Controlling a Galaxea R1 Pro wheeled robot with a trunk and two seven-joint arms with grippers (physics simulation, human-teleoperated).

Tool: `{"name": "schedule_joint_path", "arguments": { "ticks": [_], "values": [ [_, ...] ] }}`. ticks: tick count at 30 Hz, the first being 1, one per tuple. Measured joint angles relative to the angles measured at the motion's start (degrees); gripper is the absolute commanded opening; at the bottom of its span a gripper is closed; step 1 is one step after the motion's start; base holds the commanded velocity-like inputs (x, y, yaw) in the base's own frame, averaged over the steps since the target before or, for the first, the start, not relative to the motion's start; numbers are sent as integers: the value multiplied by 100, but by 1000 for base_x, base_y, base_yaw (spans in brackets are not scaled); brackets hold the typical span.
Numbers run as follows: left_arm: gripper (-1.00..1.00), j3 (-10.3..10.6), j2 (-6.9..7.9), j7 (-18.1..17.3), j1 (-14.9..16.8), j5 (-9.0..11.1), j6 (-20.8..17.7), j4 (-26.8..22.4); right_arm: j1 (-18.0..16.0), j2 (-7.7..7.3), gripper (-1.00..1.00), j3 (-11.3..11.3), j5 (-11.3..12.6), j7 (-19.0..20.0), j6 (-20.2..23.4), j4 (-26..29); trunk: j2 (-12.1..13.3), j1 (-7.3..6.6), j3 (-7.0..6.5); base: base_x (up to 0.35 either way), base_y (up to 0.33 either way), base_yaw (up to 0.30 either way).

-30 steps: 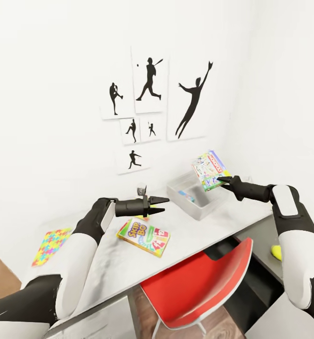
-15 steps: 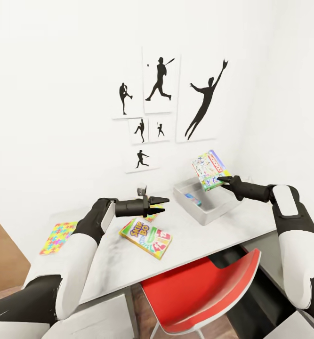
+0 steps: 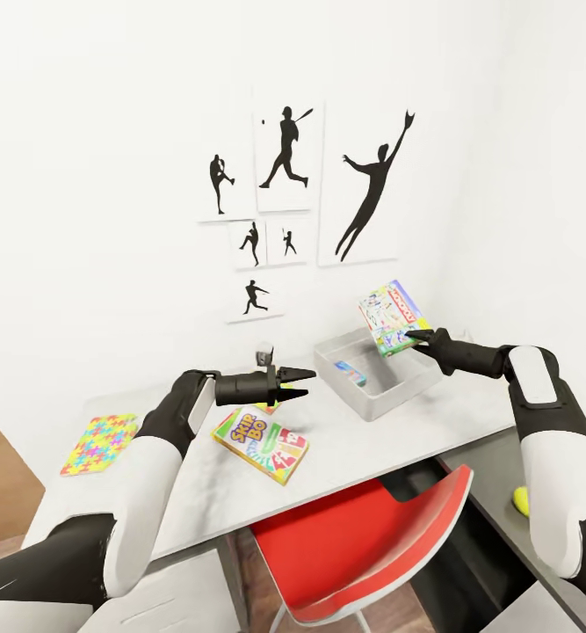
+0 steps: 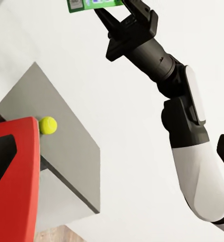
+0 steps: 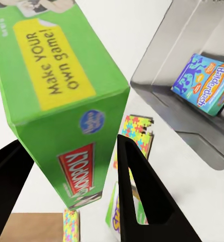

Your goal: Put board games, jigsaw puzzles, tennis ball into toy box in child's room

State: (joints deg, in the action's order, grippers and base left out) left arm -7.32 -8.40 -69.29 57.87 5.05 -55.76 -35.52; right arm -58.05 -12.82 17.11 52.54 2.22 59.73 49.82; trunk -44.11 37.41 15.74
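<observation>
Green-sided, the Monopoly box point(image 3: 393, 316) stays off the table point(image 3: 389, 440) because I have the right gripper point(image 3: 415, 337) clenched on its near edge, tilted just above the toy box point(image 3: 376, 374), while the left gripper point(image 3: 303, 383), released, hovers above the Skip-Bo box point(image 3: 261, 443).

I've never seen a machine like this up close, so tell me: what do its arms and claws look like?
Both arms wear smooth white shells over the larger segments, with black joints and black wrists between them. Each ends in a black claw: the left claw and the right claw have two slim, pointed fingers tapering to sharp tips. The right arm's white forearm cover is rounded and glossy. No cables or markings are visible.
</observation>
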Motion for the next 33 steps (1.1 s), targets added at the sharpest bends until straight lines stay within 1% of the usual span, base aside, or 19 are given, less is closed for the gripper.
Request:
{"name": "schedule_joint_path", "arguments": {
  "ticks": [5,16,24,33],
  "values": [
    [100,0,2,1,0,12,4,0,1,-2,-100,-1,-5,8,0,0,0,0,0,19,-170,0],
    [100,0,2,0,-1,15,15,0,39,-3,-100,7,-24,16,0,1,0,-1,0,108,-186,0],
    [100,-1,-2,-3,-8,12,25,0,45,-2,-100,9,-3,17,-1,2,0,0,0,22,-34,0],
    [100,0,-6,-4,-26,14,24,0,45,-9,-100,12,-1,17,0,2,0,-1,0,119,-103,0]
  ]
}}
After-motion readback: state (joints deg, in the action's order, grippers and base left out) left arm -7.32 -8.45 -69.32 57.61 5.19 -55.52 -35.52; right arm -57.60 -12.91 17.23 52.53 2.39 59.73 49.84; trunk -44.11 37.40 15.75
